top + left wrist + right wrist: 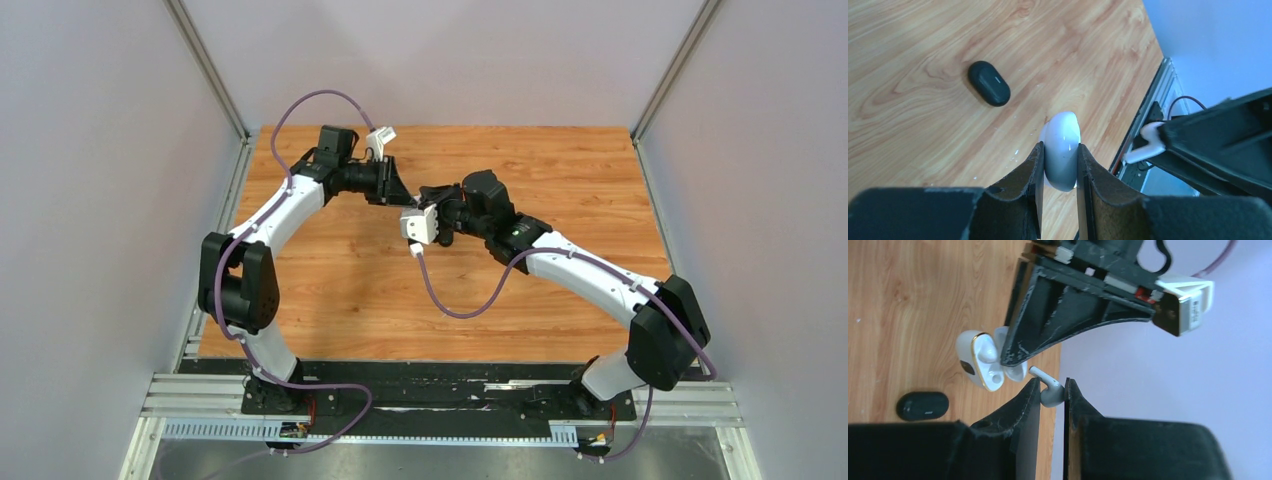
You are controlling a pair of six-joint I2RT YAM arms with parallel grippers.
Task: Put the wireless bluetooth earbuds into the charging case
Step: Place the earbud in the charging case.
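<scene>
My left gripper (pixel 1060 147) is shut on the white charging case (pixel 1063 135), holding it above the wooden table. In the right wrist view that case (pixel 979 360) hangs open, gold-rimmed, with one white earbud (pixel 986 351) seated inside and a left finger (pixel 1068 315) across its lid. A second white earbud (pixel 1050 390) sits pinched in my shut right gripper (pixel 1052 382), stem pointing at the case, a short gap away. From above, the left gripper (pixel 398 193) and right gripper (pixel 432 200) meet at the table's back middle. No black earbuds show.
A closed black oval case (pixel 989 83) lies on the wooden table (pixel 330 280) below the grippers, seen also in the right wrist view as a black case (pixel 923 405). Grey walls and metal rails border the table. The right arm's purple cable (pixel 470 300) loops over the tabletop.
</scene>
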